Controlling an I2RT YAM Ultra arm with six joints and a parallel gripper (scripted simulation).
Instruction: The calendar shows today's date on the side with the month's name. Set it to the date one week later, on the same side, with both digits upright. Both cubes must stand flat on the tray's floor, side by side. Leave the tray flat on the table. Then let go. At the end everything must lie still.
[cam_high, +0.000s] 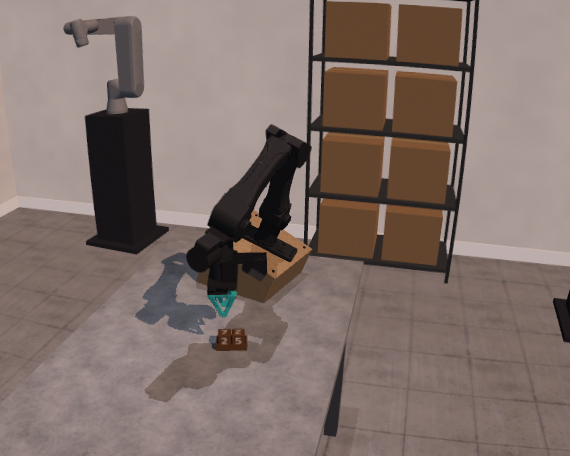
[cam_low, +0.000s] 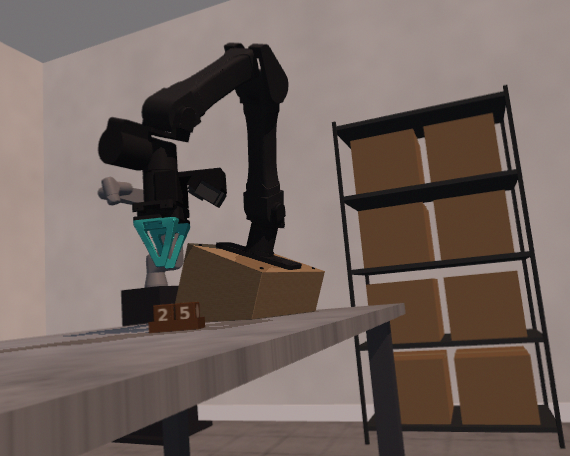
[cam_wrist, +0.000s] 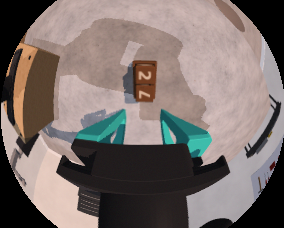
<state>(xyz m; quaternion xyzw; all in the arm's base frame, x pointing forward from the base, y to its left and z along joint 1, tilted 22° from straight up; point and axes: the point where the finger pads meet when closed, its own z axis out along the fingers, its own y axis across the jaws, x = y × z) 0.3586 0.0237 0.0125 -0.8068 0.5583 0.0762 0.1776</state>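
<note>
The left cube (cam_high: 224, 341) (cam_low: 163, 314) (cam_wrist: 144, 93) shows an upright 2 in front and a 7 on top. The right cube (cam_high: 238, 341) (cam_low: 185, 313) (cam_wrist: 145, 75) shows an upright 5 in front and a 2 on top. They sit side by side in the small brown tray (cam_low: 176, 326), which lies flat on the table. No month's name is readable in any view; the tray's far side is hidden. My gripper (cam_high: 223, 315) (cam_low: 166, 266) (cam_wrist: 143, 111) is partly open and empty, pointing down above the cubes and a little to the left in the top view, touching nothing.
The arm's wooden base block (cam_high: 287, 280) (cam_low: 220, 285) (cam_wrist: 40, 95) stands behind the tray, to the right in the top view. The table's right edge (cam_high: 350, 325) lies farther right. Shelves with boxes and a grey arm on a black pedestal (cam_high: 125, 175) stand beyond the table.
</note>
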